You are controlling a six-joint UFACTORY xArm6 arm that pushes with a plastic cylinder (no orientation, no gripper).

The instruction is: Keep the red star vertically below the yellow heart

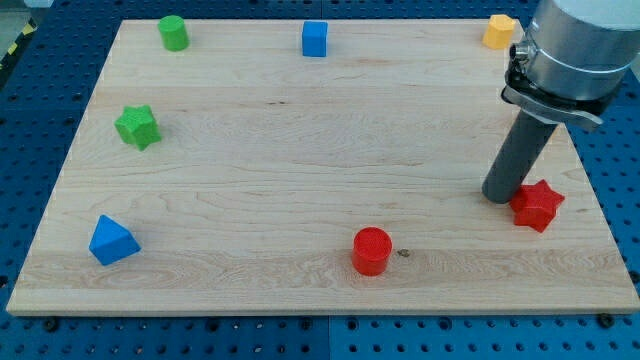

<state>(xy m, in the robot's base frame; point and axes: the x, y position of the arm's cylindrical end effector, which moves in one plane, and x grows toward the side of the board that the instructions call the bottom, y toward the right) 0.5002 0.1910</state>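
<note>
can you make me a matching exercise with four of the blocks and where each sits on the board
Blocks:
1. red star
2. blue cube
3. green cylinder
4. red cylinder

Places:
A. top edge, near the view's left
B. beside my tip, at the view's right
C. bottom edge, near the middle
D. top edge, near the middle

Pairs: 1-B, 2-D, 3-A, 4-C

Pale wood, matt blocks

The board (300,150) is smooth light wood with visible grain; the red star (538,205) looks like matt plastic.
</note>
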